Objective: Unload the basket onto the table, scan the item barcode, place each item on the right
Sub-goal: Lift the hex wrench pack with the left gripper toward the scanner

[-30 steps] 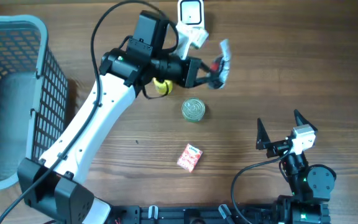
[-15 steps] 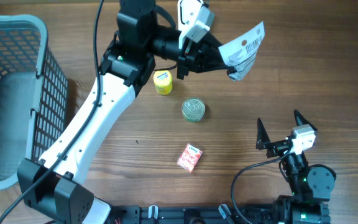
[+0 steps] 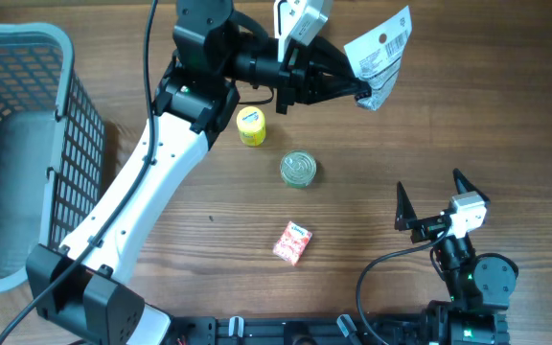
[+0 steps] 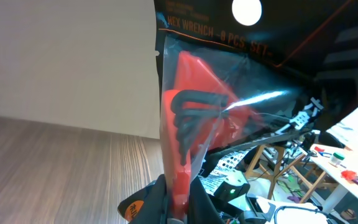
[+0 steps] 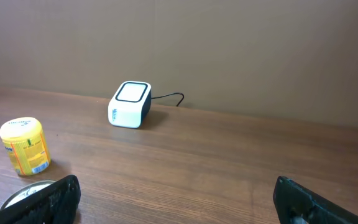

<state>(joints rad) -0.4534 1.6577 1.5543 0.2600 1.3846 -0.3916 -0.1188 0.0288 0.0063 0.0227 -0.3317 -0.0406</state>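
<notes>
The item is a hex wrench set in a clear bag (image 3: 379,53) with a red holder (image 4: 194,106) inside. Its white barcode label (image 3: 387,36) faces up in the overhead view. My left gripper (image 3: 351,88) is shut on the bag's lower end and holds it in the air at the table's far side; in the left wrist view the gripper (image 4: 179,205) pinches the red holder. The white scanner (image 3: 305,14) sits at the far edge, partly behind the left arm, and also shows in the right wrist view (image 5: 129,104). My right gripper (image 3: 429,196) rests open and empty near the front right (image 5: 176,199).
A yellow canister (image 3: 250,126) and a round tin can (image 3: 298,170) stand mid-table, and a small red-and-pink box (image 3: 292,242) lies nearer the front. A grey plastic basket (image 3: 56,57) occupies the left side.
The left gripper has lifted the bag and turned it, so the barcode label now faces up. The bag has shifted slightly toward the far edge. The right arm has not moved.
</notes>
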